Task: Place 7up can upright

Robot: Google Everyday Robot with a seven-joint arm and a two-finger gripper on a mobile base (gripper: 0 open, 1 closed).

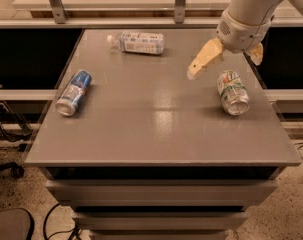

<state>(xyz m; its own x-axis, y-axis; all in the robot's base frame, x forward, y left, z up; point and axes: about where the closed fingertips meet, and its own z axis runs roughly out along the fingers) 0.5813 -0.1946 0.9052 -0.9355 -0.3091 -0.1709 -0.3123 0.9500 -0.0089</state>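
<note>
So, the 7up can (232, 91) is seen lying on its side near the right edge of the table (156, 129), about midway front to back, with one silver end turned toward the front. The green and white label can be made out, but the print on it is too small to be read.

The gripper (224, 68) is held just over and behind the can, at the end of a white arm (248, 9) that gets cut off by the top right corner of the view. Its yellowish fingers (203, 60) are spread wide apart and nothing is held between them. One finger is shown in full, slanted down toward the left of the view, its tip clear of the can. The other is mostly hidden behind the white wrist housing, with only a bit poking out on the right, so its tip can't really be placed against the can's far end. How high the gripper hangs over the table can't be judged either.

Over on the left side a blue and silver can (74, 92) is laid on its side too, well apart from the 7up can. A clear plastic bottle (137, 42) is laid on its side near the back edge, cap end to the left. Drawer fronts (161, 191) are seen under the table, the lowest cropped by the bottom edge.
</note>
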